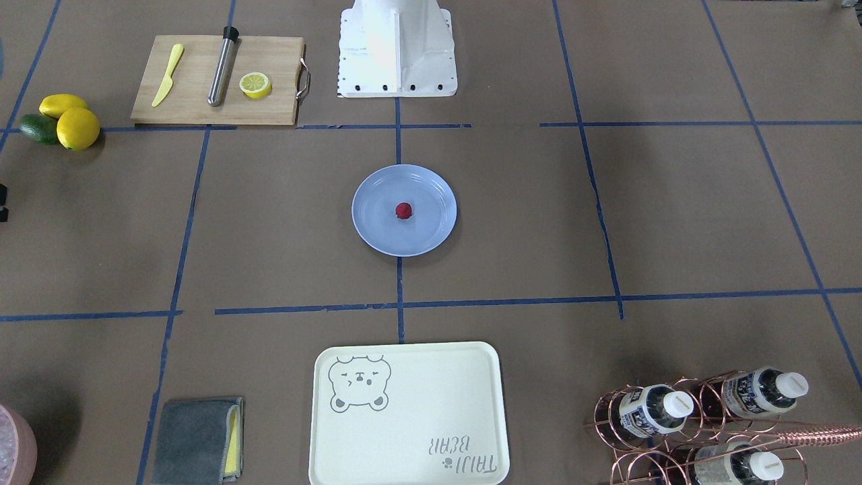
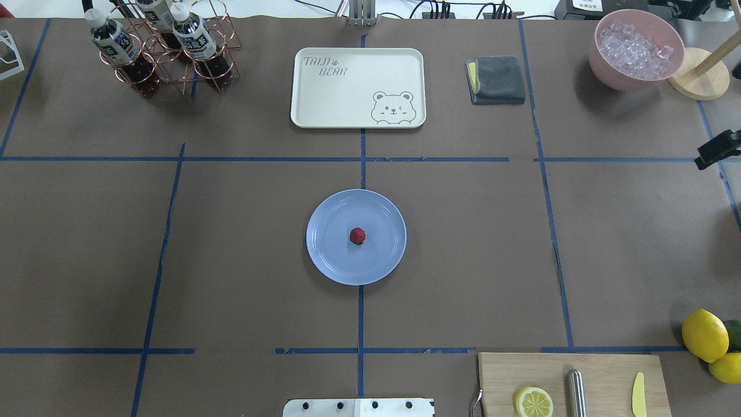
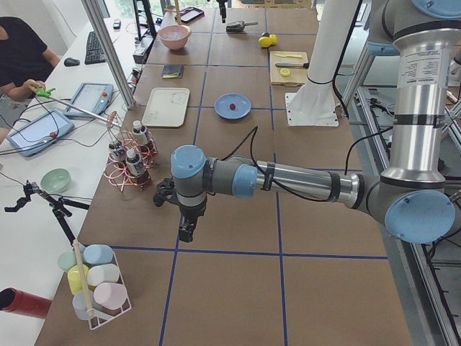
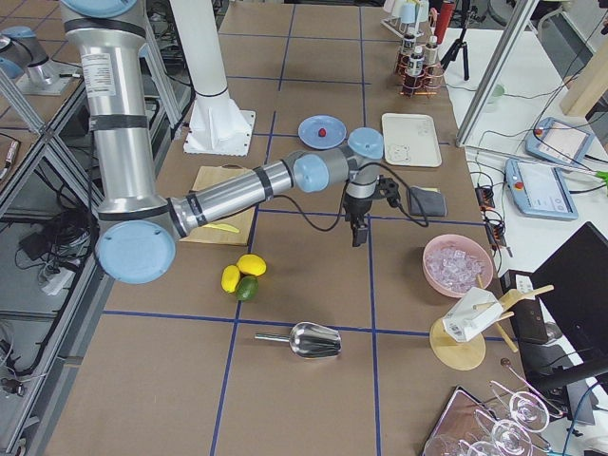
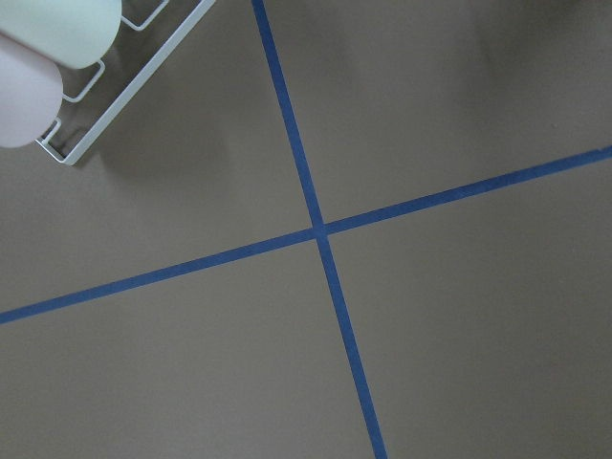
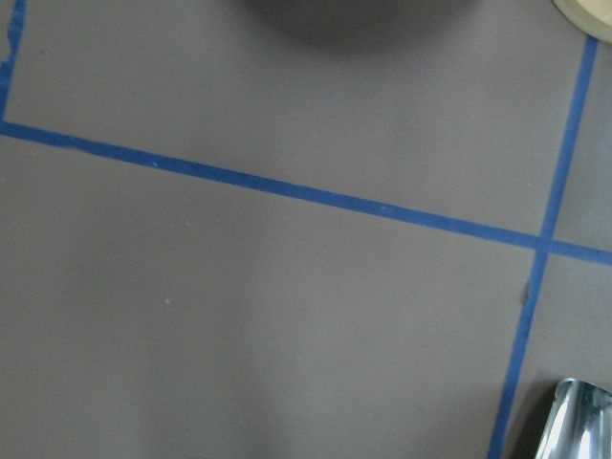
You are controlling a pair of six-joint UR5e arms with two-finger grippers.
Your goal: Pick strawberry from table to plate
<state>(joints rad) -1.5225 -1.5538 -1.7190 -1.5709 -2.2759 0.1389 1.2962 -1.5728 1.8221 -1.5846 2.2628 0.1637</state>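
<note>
The small dark-red strawberry (image 2: 357, 236) lies in the middle of the round pale-blue plate (image 2: 332, 258), at the centre of the brown paper-covered table (image 2: 243, 243); both also show in the front view, strawberry (image 1: 404, 211) on plate (image 1: 377, 232). My left gripper (image 3: 186, 232) hangs fingers-down over bare table far out on the left, near the wire bottle rack. Over bare table on the far right, between the grey cloth and the lemons, hangs my right gripper (image 4: 358, 237). Nothing is seen in either gripper, but I cannot tell whether they are open or shut. Both wrist views show mostly paper and tape.
A cream bear tray (image 2: 358, 87), a copper bottle rack (image 2: 162, 49), a folded grey cloth (image 2: 498, 79) and a pink bowl of ice (image 2: 635, 49) line the far side. A cutting board (image 2: 573, 385) with lemon half, metal rod and yellow knife sits near right, beside lemons (image 2: 704, 335).
</note>
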